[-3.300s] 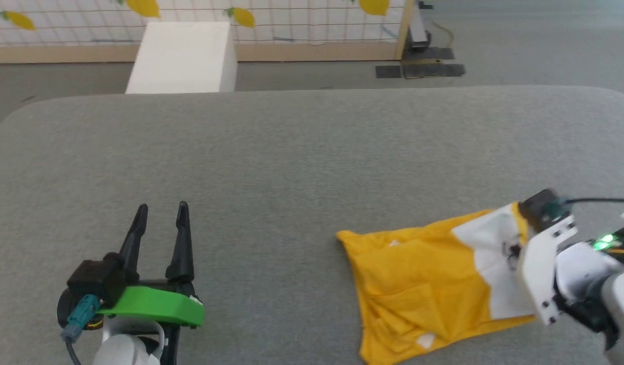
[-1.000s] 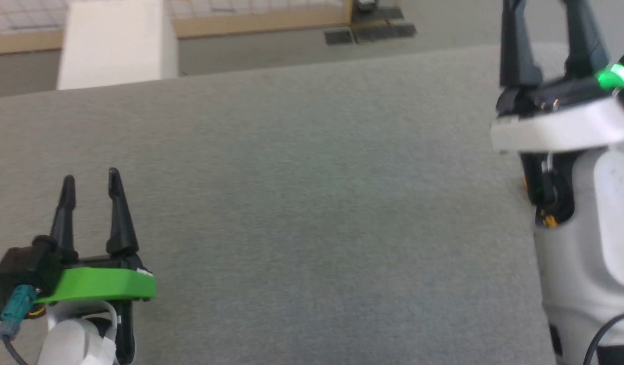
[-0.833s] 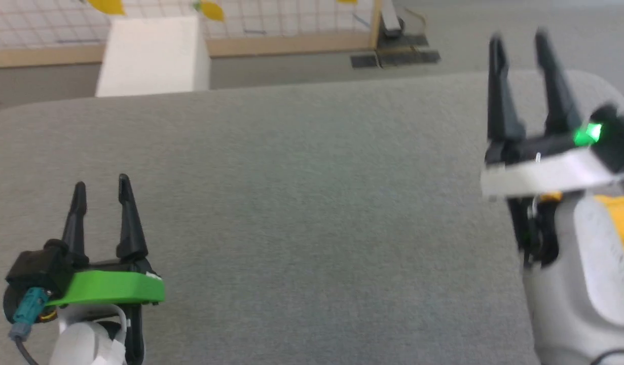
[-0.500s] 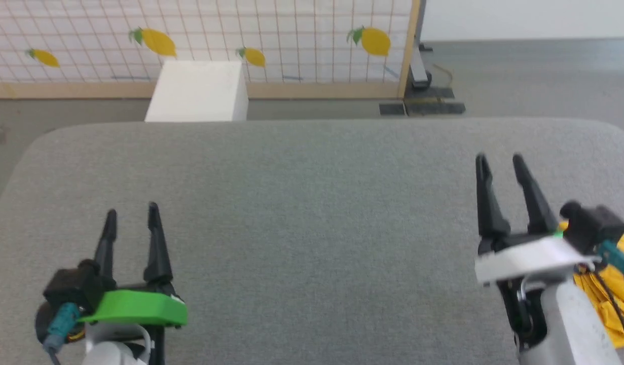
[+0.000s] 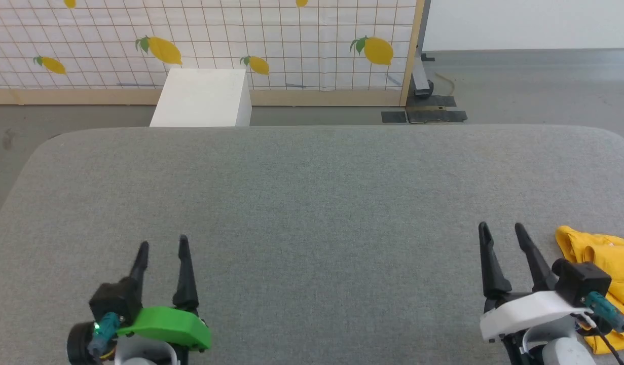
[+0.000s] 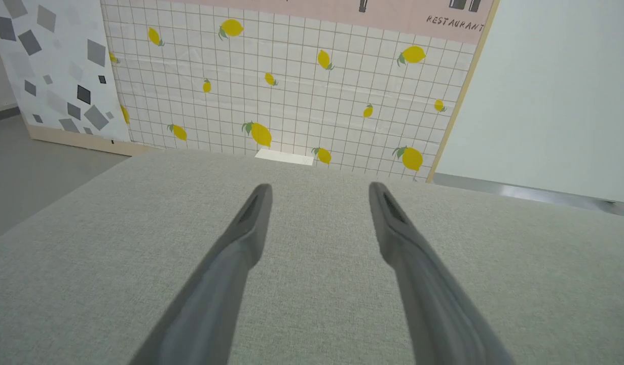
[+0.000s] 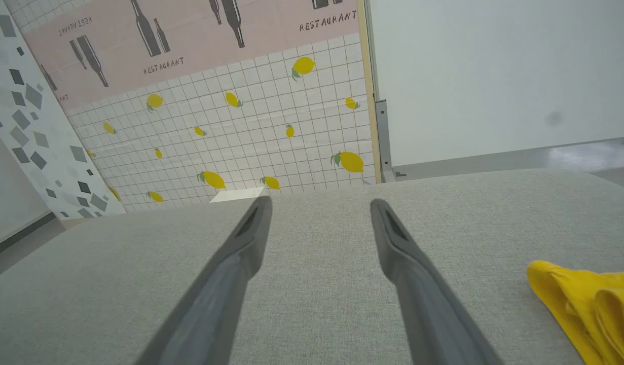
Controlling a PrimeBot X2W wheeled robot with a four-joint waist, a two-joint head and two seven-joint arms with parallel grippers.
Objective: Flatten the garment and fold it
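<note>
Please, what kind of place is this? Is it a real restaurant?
Probably a robot test room with a staged backdrop, not a real restaurant. The lemon-tile wall is a framed printed panel standing on a bare grey floor, and the work surface is a table covered in grey fabric.

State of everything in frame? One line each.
Shirt: folded into a compact bundle, lying on the table, not held.
Left end effector: open, empty, over bare table.
Right end effector: open, empty, shirt off to its right.
</note>
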